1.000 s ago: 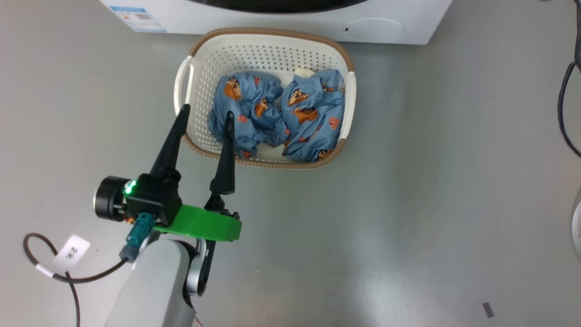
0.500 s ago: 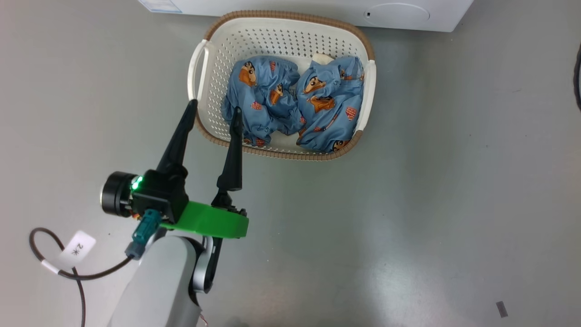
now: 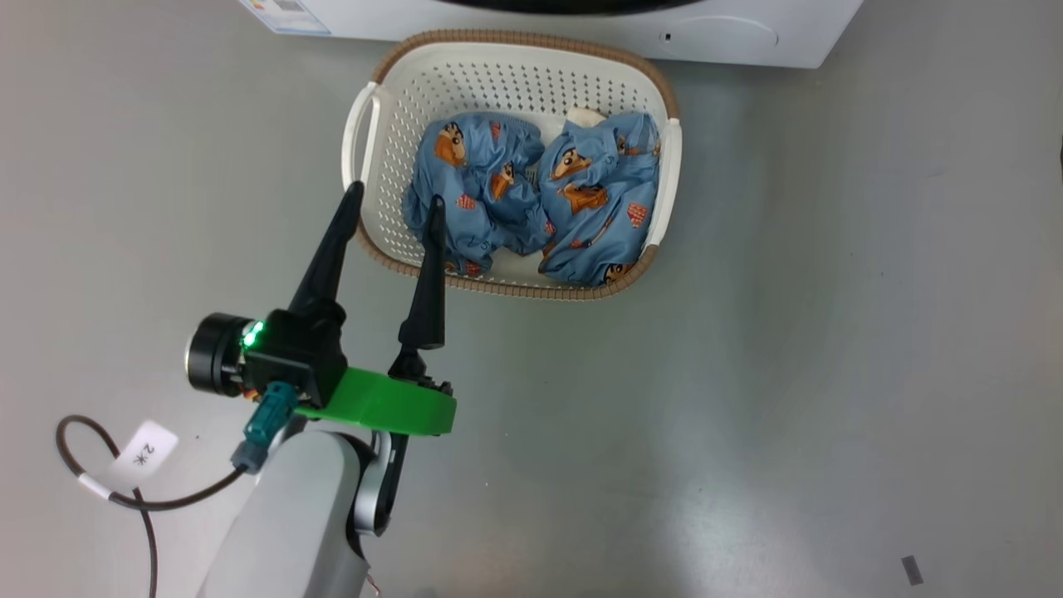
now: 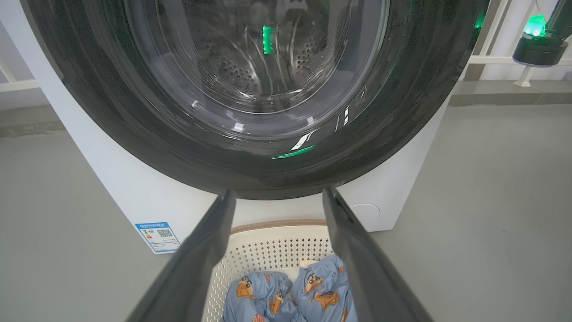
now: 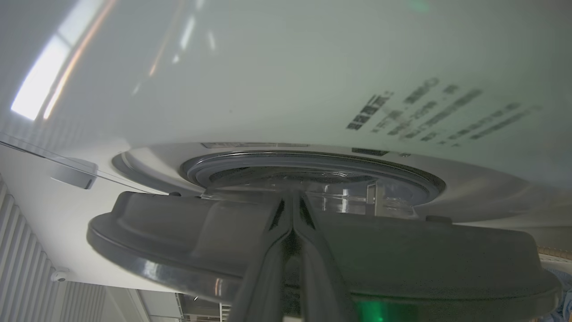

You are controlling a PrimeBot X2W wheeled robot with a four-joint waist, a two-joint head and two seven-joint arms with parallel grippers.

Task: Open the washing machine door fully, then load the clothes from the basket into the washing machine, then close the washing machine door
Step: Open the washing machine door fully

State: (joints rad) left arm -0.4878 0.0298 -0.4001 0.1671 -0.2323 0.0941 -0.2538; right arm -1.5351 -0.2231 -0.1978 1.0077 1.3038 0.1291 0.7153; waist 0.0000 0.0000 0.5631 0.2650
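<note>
The cream basket (image 3: 369,141) stands on the grey floor right before the white washing machine (image 3: 747,25), with the blue printed clothes (image 3: 531,195) bundled inside. My left gripper (image 3: 394,199) is open over the basket's near-left rim and holds nothing. In its wrist view the same gripper (image 4: 275,194) points at the washing machine door (image 4: 134,129), black-ringed with a clear bowl, above the basket (image 4: 277,239) and the clothes (image 4: 286,295). My right gripper (image 5: 292,197) is shut, its tips lying against the door's grey inner rim (image 5: 178,223), with the door seal (image 5: 313,163) behind.
A dark cable with a white tag (image 3: 141,453) loops on the floor at the lower left. A blue label sticker (image 4: 157,236) marks the machine's lower front. A dark unit with a green light (image 4: 538,40) hangs at the upper right of the left wrist view.
The head camera has shifted, so the whole picture has slid a little. My left gripper keeps its place at the basket's rim and stays open.
</note>
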